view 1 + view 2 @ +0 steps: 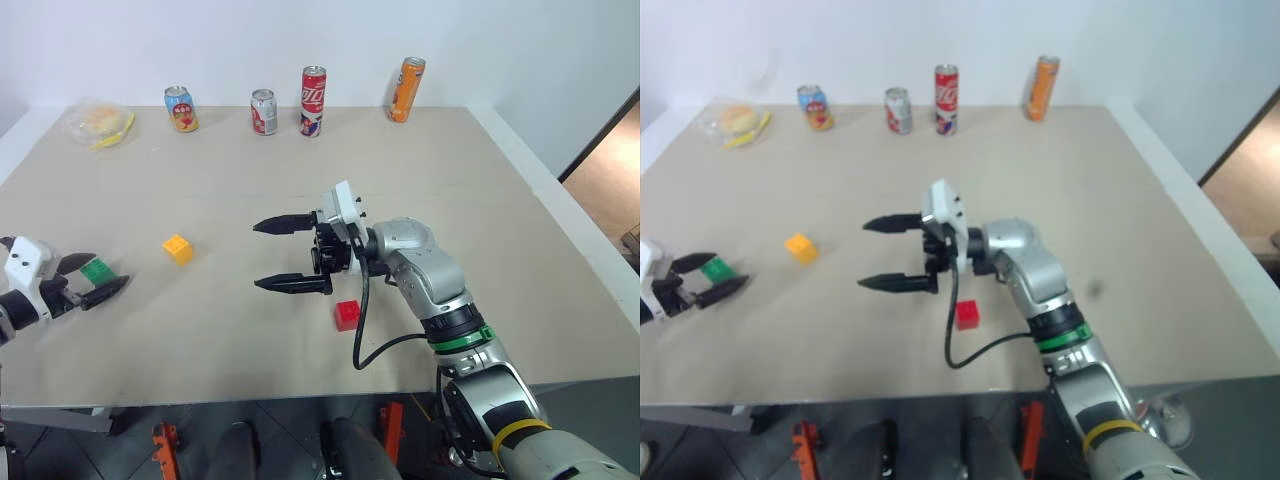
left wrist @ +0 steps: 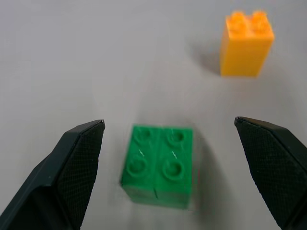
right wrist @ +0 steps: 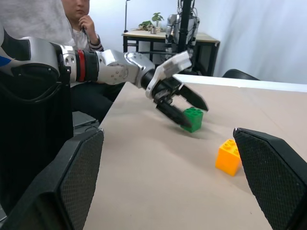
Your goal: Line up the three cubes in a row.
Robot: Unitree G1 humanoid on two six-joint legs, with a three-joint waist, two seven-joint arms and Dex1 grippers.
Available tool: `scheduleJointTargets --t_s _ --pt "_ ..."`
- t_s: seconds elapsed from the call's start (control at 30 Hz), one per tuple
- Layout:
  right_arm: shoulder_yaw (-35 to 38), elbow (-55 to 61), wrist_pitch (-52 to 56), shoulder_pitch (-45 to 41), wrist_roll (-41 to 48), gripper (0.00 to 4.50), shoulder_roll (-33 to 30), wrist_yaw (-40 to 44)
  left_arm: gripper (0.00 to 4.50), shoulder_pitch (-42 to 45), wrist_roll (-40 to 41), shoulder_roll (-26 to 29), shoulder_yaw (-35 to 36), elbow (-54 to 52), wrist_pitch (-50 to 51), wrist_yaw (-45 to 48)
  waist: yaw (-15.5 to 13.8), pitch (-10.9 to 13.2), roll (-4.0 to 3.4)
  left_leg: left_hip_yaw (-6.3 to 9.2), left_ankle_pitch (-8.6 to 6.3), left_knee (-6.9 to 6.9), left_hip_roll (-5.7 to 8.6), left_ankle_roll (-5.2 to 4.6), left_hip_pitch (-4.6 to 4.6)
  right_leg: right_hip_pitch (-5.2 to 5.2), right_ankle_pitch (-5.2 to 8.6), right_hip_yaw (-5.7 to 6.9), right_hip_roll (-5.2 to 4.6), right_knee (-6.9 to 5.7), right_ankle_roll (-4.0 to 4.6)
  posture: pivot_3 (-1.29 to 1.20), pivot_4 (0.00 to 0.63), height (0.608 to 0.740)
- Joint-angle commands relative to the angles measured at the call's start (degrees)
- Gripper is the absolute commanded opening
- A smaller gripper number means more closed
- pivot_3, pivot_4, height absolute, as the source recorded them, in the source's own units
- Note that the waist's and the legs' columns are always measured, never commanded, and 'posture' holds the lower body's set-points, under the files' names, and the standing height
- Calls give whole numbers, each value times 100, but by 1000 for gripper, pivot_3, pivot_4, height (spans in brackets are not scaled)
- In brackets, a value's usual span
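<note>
Straddling one green cube (image 2: 160,165) left gripper (image 1: 92,279) spread, right gripper (image 1: 283,254) released, one yellow-orange cube (image 1: 177,249), one red cube (image 1: 347,315)

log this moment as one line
left gripper: open around green cube | right gripper: open, empty | yellow-orange cube, red cube: apart on table

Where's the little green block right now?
In the head views the green cube sits on the table's left side, between the open fingers of the left end effector, with the yellow-orange cube its nearest neighbour.
</note>
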State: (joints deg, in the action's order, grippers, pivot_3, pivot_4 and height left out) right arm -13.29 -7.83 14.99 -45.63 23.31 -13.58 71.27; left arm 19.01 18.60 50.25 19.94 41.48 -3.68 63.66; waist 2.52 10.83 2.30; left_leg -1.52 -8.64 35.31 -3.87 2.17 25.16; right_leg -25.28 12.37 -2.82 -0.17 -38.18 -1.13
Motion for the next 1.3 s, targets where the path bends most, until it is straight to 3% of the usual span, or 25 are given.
scheduleJointTargets --t_s 0.03,0.1,0.2,0.43,0.6,0.7,0.9,0.97,1.13,1.3 --pt "107 339 24 3 104 4469 -43 -42 4500 184 -217 127 -103 341 -349 43 0 -1 2 0 0 0 -1 0 0 0 0 0 1 0 0 0 150 740" --pt "112 390 48 23 120 4469 -70 -54 4500 286 -271 105 -153 502 -450 38 0 -1 2 0 0 0 -1 0 0 0 0 0 0 0 1 0 150 740" --pt "116 436 70 42 123 4500 -98 -75 3740 405 -315 84 -199 681 -545 43 0 -2 4 0 0 0 -1 0 1 -1 0 0 0 -1 0 0 150 740" --pt "112 454 63 55 115 4500 -133 -98 1358 444 -377 37 -208 820 -656 -7 0 -3 4 0 0 0 -1 0 1 0 0 0 0 -1 0 0 150 740" --pt "146 406 26 49 114 4500 -180 -67 1363 304 -229 -34 -109 505 -634 -13 0 -3 4 -1 0 0 -1 0 0 0 -1 0 0 -2 -1 0 150 740" --pt "224 509 109 101 189 4500 -324 -15 1363 71 23 -118 -124 -307 -330 163 0 -3 4 -2 0 0 -1 0 1 0 -1 0 -3 -1 0 0 150 740" --pt "542 1106 617 619 505 4500 -1365 325 1363 -628 682 -592 -835 -3725 1160 68 -79 -4 7 -12 -1 1 3 2 13 2 7 2 -25 3 -3 0 150 740" --pt "594 1236 709 798 555 4500 -1698 442 1363 -658 691 -752 -1160 -4330 1406 15 -111 -4 8 -16 -1 3 9 2 12 6 10 -1 -30 5 -8 0 150 740" --pt "718 1436 779 1189 467 4500 -2369 531 1363 -322 293 -1161 -2256 -4679 1459 211 -90 -3 6 -15 0 6 8 0 -3 7 6 -19 -6 3 -13 0 150 740" --pt "930 1702 847 1412 502 4500 -2558 174 1363 247 -108 -1658 -2921 -4333 1406 145 -79 -3 6 1 2 9 6 -3 -8 7 -6 -50 29 0 -19 0 150 740"
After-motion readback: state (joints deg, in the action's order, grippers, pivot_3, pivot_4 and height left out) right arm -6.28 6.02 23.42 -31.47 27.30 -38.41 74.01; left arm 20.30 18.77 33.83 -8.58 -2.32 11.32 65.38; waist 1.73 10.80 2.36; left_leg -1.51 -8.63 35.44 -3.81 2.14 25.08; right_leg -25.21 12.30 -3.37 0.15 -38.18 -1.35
